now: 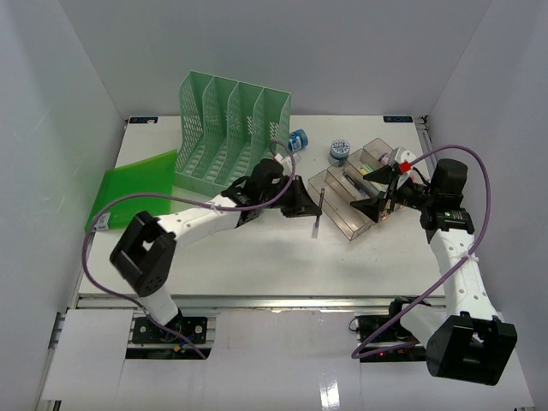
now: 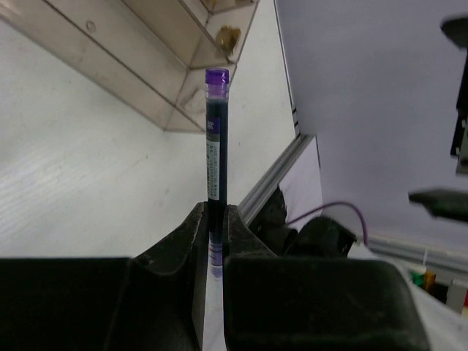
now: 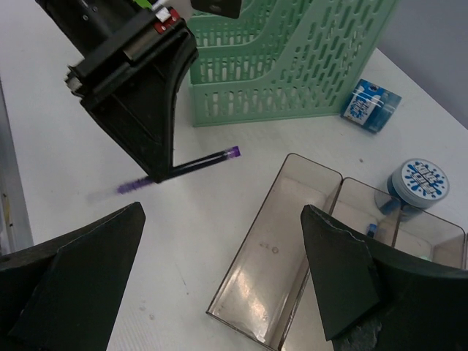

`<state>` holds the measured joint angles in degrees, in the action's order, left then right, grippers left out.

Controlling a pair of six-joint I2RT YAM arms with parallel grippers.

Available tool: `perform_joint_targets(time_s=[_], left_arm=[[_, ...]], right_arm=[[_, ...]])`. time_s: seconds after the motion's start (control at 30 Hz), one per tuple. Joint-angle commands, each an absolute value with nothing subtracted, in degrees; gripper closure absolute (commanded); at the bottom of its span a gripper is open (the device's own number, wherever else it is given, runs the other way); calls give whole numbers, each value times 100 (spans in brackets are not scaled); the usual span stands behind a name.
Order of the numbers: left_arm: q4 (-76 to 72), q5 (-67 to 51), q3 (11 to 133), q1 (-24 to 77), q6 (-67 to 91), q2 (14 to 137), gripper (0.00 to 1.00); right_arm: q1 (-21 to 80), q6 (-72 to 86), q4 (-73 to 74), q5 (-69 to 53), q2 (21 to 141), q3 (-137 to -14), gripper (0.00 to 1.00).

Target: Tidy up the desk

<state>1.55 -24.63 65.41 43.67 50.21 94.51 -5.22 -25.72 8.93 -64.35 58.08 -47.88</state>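
My left gripper is shut on a dark pen with purple ends and holds it well above the white desk, left of the clear tiered tray. The pen also shows in the right wrist view, gripped near its middle by the left gripper. My right gripper is open and empty, hovering over the tray. In the left wrist view the tray's steps lie beyond the pen tip.
A green mesh file rack stands at the back left with a green folder beside it. A blue box and a round blue tin lie near the tray. White walls enclose the desk; a metal rail runs along its front edge.
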Motion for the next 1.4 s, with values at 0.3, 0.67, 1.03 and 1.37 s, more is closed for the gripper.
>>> perform_joint_targets(time_s=[0.3,0.67,1.03,1.37], left_arm=[[-809,-1579,9370,4657,6392,12118,100],[-826,-1533,9923,4746,6286,12508,100],[-200,-695,10603,4825,6909,12975,100],[452,-186,11367,4982,7360,13443,100]], right_arm=[[-782,-2417,721,-5761,5704,-4807,6],[-791,-2400,696,-5661,5747,-4791,7],[-800,-2364,642,-5498,5862,-4764,7],[-879,-2338,612,-5506,5862,-4750,6]])
